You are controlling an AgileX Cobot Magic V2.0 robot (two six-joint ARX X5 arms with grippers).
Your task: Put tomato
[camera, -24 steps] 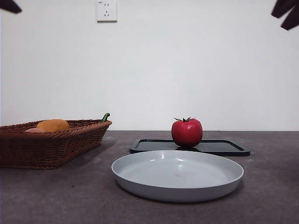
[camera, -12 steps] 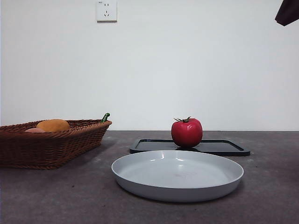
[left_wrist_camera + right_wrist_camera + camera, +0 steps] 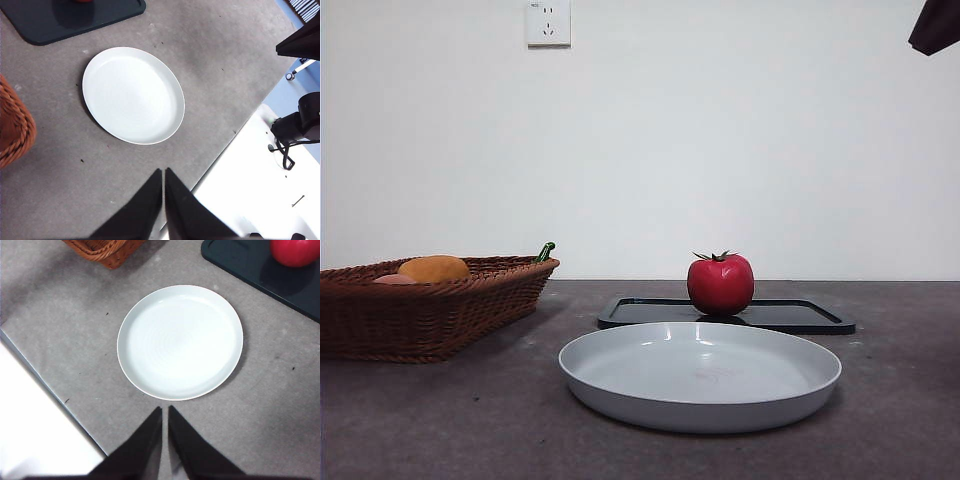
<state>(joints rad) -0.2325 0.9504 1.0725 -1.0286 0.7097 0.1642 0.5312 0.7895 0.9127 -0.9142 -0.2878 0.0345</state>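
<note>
A red tomato [image 3: 720,284] with a green leafy stem stands upright on a flat black tray [image 3: 790,316] toward the far side of a grey table [image 3: 440,420], touched by neither arm. Just in front of the tray lies a shallow white plate [image 3: 620,385] with nothing on it, and off to one side sits a brown wicker basket [image 3: 420,320] holding an orange-yellow fruit [image 3: 434,268], a paler pinkish item beside it and a small green stem poking above the rim. A white wall socket [image 3: 548,22] is mounted high on the plain wall behind. Both arms hang high above the table: the left gripper [image 3: 163,176] has its two black jaws pressed together with only a thin slit between them, holding nothing, above the table's near edge with the plate beyond it; the right gripper [image 3: 165,413] likewise has its jaws drawn together and holds nothing, looking down on the plate, with the tomato on the tray at the far corner of its view. Compared with a second ago, the dark tip that showed at the front view's top left corner has gone out of sight, and the larger dark shape at the top right corner has shrunk to a small tip; the tomato still stands straight in the same spot on the tray.
</note>
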